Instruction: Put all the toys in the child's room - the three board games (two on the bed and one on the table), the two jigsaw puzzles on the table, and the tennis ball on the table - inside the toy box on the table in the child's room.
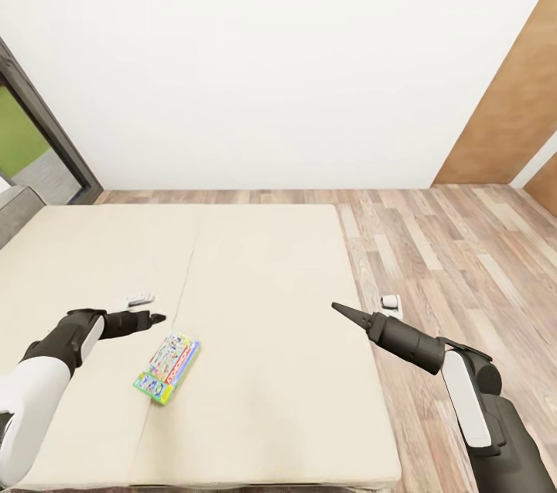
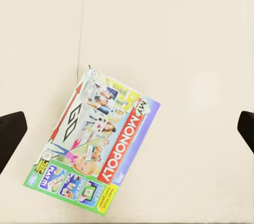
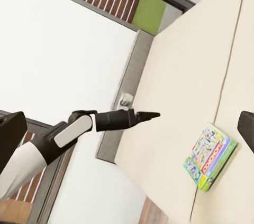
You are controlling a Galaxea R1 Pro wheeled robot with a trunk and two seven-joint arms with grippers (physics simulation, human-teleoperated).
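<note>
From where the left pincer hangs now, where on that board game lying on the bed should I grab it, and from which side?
Probably across the two long edges near the middle, coming straight down. The board game lies flat on the bed, a thin rectangle turned diagonally, so the short span suits the jaws best. The left pincer hangs open above it; I'd rotate the wrist so the fingers line up with the long sides.

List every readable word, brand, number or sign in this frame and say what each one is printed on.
"MONOPOLY": red band on the board game cover, lying on the bed.
"MY": beside that band, same cover.
"GO": white corner panel with the arrow, same cover.
"PLAY IT!": green strip at the cover's end, only just readable.
"STICK IT!" and "CLICK IT!": same green strip.
Some other small print on the cover is too blurred to read.
</note>
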